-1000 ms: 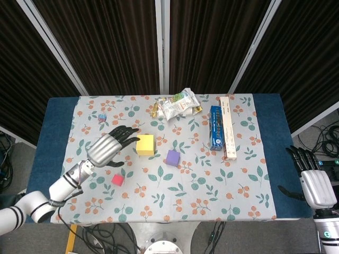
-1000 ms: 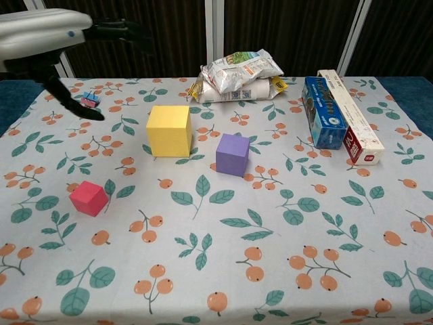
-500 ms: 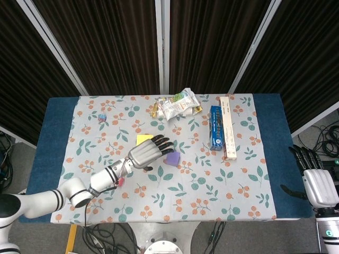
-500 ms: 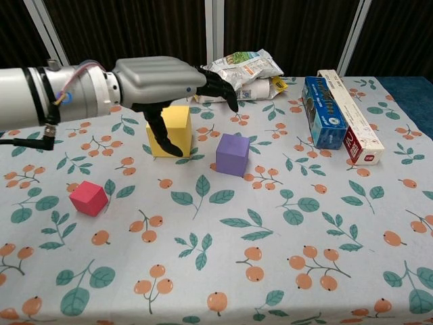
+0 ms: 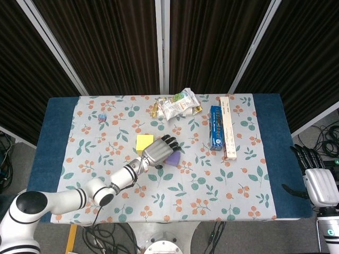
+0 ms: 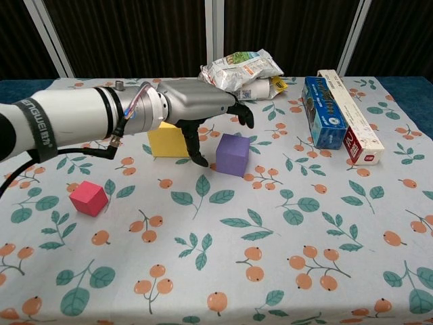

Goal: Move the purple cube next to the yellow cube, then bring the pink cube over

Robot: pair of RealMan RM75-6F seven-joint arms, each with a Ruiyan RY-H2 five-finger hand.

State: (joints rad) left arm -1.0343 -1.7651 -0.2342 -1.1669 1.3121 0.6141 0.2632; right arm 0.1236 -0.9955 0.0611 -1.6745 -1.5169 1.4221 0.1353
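Observation:
The purple cube (image 6: 233,154) (image 5: 175,159) stands just right of the yellow cube (image 6: 165,143) (image 5: 143,142), with a narrow gap between them. My left hand (image 6: 199,101) (image 5: 158,150) hovers over that gap, fingers spread and reaching past the purple cube's top. Its thumb points down beside the cube's left face, and the hand holds nothing. The pink cube (image 6: 88,198) sits alone at the front left; my left forearm hides it in the head view. My right hand (image 5: 319,181) hangs open beyond the table's right edge.
Crumpled snack bags (image 6: 241,73) lie at the back centre. A blue box (image 6: 321,112) and a long white box (image 6: 352,116) lie side by side at the back right. A small blue clip (image 5: 101,117) sits at the back left.
My left hand has swept from the left side across the yellow cube and now hangs lower over the purple cube. None of the cubes has moved, and the right hand has barely shifted.

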